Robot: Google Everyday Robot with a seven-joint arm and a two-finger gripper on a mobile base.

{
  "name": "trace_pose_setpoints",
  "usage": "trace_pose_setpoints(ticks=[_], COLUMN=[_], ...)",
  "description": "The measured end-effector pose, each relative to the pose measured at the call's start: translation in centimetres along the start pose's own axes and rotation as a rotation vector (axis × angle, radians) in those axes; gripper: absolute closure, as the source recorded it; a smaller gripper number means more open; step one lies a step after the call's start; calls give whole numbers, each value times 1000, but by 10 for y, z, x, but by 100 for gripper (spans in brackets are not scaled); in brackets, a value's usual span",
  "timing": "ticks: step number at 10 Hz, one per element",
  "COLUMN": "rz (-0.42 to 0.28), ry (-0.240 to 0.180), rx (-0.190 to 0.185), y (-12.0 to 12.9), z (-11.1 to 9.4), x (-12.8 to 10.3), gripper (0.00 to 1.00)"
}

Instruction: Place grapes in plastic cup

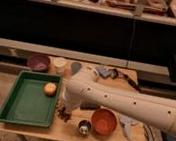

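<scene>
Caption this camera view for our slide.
Pincer shut at the grapes beside the green tray; plastic cup stands farther back.

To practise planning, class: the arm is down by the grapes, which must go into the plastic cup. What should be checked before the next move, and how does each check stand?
1. Tool at the grapes, just right of the tray: ok.
2. Tool shut: ok.
3. Grapes actually gripped: cannot tell; the arm hides the contact.
4. Cup upright at the back: ok.
5. Cup empty: cannot tell.
6. Neighbours noted: white cup close beside the cup, orange bowl right of the grapes: ok.
</scene>
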Motion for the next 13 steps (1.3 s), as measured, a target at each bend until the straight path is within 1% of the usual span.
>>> trace_pose_setpoints(ticks=[1, 2, 3, 10, 11, 12, 13], rz=[14, 20, 20, 23, 21, 12, 8], ry=[35, 49, 54, 53, 33, 12, 1], rx=[15, 19, 20, 19, 24, 29, 32], y=[-16, -21, -25, -24, -28, -39, -47], z=[-29, -38, -41, -40, -38, -35, -34], x=[14, 21, 23, 25, 29, 37, 45], gripper=[100, 100, 100, 100, 100, 100, 100])
